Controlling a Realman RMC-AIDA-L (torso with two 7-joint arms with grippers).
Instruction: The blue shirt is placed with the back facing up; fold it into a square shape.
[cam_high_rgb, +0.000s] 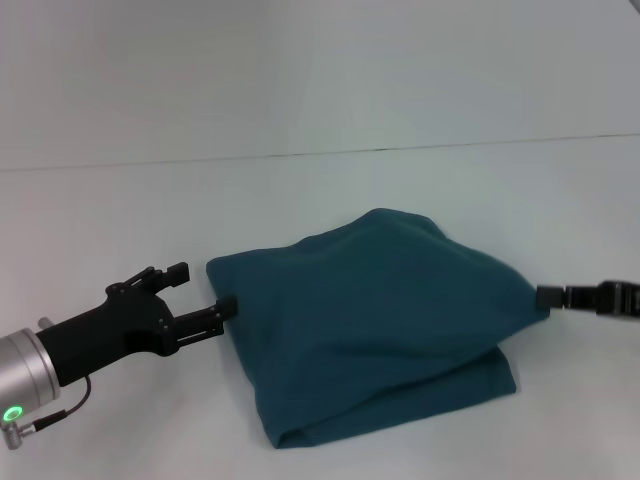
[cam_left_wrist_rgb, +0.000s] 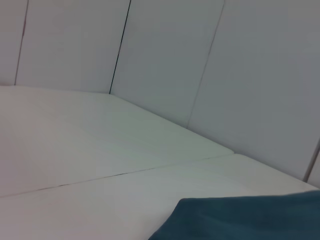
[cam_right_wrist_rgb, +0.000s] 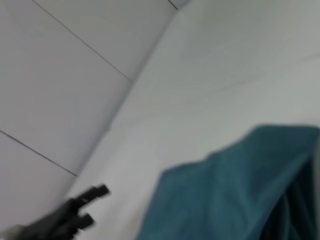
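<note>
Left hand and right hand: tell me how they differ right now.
The left hand shows its whole black body and silver wrist at the blue shirt's left edge; the right hand shows only a slim black tip at the picture's edge. The left one sits lower, the right one at a raised corner. Only the right one pinches the shirt.

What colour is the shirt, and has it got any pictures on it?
The blue shirt is plain dark teal-blue, no print; the head view shows it best.

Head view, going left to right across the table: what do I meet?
Left black end effector open at the cloth's edge → large dark teal-blue soft fabric shirt, partly folded → right black end effector at its opposite corner.
</note>
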